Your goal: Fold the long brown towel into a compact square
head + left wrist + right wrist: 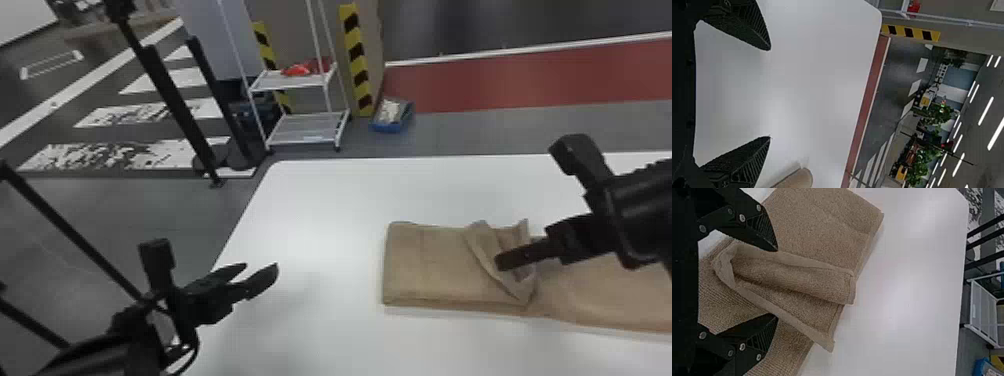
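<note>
Head view crops the towel (430,265), partly hidden by the right hand (507,260), seemingly released; left hand (261,266) released too.

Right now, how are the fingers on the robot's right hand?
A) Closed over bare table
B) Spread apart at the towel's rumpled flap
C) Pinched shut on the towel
B: the right hand has its fingers well apart, and the rumpled flap of the towel shows between them.

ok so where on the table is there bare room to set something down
Bare: the white table between its left edge and the towel. Crowded: the towel's rumpled end, under the right gripper.
</note>
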Controlling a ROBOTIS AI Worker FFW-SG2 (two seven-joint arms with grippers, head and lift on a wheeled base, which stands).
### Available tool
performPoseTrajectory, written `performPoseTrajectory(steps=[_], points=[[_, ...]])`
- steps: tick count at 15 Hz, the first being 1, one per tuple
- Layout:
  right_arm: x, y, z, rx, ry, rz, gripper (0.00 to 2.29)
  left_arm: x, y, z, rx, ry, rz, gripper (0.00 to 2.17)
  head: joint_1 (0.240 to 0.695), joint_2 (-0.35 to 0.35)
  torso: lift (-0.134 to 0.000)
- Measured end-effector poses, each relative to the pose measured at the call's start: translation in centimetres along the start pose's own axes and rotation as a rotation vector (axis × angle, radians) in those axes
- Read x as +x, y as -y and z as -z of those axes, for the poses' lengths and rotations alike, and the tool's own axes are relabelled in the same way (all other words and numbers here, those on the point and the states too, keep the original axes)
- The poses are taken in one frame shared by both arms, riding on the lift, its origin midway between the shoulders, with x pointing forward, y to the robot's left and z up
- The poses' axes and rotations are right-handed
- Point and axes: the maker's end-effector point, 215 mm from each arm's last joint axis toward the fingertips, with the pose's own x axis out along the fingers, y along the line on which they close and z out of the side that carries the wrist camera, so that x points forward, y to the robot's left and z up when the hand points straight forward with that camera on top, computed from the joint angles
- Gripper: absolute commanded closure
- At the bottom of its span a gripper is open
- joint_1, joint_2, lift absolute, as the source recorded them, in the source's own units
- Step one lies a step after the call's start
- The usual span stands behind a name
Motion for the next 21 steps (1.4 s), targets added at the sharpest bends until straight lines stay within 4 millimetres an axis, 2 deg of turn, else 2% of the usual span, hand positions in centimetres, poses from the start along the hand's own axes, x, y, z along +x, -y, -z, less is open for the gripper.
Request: performPoseTrajectory(steps=[5,9,13,21], points=[[0.6,-0.4,0.4,-0.002,-0.010,-0.017,0.37,0.0,0.0,0.0,0.001,0.003,0.000,0.08,0.695,0.350,-0.124],[1.0,-0.3,0.6,-0.024,-0.029,-0.006,0.46,0.1,0.1,0.0,0.000,0.003,0.002,0.08,0.695,0.350,-0.124],[1.1,0.0,0.7,-0.028,-0.041,0.005,0.17,0.0,0.0,0.0,0.001,0.003,0.000,0.08,0.695,0.350,-0.124],[1.1,0.1,-0.5,-0.098,-0.099,0.053,0.15,0.0,0.1,-0.1,0.002,0.004,0.002,0.08,0.695,0.350,-0.124]])
